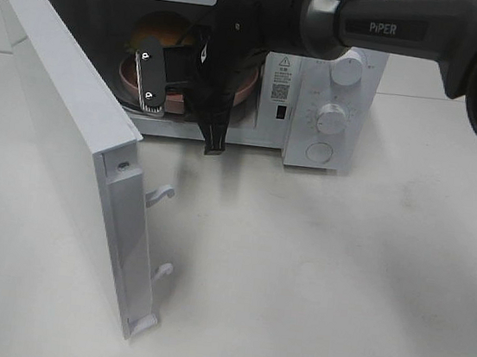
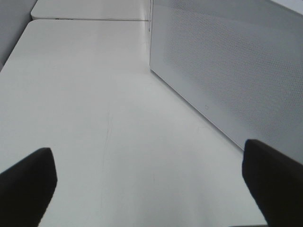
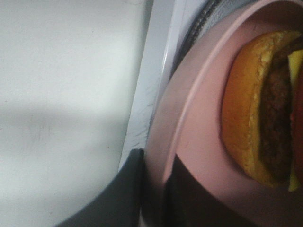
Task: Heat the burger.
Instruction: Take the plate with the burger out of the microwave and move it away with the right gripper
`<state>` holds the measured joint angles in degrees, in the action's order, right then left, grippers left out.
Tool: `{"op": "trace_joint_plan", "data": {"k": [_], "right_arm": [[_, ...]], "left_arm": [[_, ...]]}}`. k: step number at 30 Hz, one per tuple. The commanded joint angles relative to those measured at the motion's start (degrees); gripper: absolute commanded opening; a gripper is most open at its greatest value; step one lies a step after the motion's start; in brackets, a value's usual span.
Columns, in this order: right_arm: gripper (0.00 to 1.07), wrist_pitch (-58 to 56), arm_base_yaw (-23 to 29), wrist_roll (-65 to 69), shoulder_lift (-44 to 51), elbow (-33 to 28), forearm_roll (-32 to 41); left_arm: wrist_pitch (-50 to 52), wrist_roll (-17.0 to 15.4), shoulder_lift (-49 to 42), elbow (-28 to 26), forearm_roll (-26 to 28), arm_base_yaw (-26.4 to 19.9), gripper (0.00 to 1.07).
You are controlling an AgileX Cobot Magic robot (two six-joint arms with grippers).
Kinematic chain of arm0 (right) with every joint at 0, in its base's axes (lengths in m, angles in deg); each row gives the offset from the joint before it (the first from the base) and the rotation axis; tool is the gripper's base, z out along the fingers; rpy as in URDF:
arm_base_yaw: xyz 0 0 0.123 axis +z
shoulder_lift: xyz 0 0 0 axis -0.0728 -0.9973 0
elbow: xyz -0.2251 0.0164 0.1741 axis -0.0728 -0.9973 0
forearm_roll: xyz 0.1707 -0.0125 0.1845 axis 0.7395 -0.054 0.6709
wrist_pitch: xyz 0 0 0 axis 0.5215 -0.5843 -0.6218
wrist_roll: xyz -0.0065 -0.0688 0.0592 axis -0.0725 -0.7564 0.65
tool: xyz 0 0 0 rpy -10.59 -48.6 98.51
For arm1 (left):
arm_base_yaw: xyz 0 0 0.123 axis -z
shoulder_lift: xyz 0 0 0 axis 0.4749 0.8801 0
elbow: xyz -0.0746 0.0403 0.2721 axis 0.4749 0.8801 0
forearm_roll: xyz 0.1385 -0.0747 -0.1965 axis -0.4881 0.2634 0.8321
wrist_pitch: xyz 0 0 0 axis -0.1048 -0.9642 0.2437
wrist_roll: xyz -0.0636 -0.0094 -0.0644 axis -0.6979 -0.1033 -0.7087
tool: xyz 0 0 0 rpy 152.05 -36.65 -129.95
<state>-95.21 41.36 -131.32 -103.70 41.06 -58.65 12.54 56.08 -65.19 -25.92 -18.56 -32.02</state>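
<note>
The burger (image 1: 164,26) sits on a pink plate (image 1: 248,84) inside the open microwave (image 1: 329,76). My right gripper (image 1: 159,82) reaches into the cavity. In the right wrist view the right gripper (image 3: 156,194) is shut on the near rim of the pink plate (image 3: 199,118), and the burger (image 3: 255,109) shows its golden bun, dark patty and yellow cheese. My left gripper (image 2: 151,189) is open and empty, low over the table beside the microwave's door; it does not show in the exterior high view.
The microwave door (image 1: 65,105) stands wide open to the left, with two latch hooks (image 1: 160,195) on its edge. Its perforated outer face (image 2: 227,71) is close to my left gripper. The control panel with knobs (image 1: 331,118) is to the cavity's right. White table (image 1: 314,275) lies in front.
</note>
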Motion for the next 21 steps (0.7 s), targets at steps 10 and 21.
{"op": "trace_joint_plan", "data": {"k": [10, 21], "right_arm": [[0.0, 6.5, 0.3, -10.3, 6.5, -5.8, 3.5], [0.0, 9.8, -0.5, -23.1, 10.9, -11.5, 11.3]], "left_arm": [[-0.1, -0.3, -0.3, -0.1, 0.3, -0.1, 1.0], [-0.1, -0.3, -0.3, -0.1, 0.3, -0.1, 1.0]]}}
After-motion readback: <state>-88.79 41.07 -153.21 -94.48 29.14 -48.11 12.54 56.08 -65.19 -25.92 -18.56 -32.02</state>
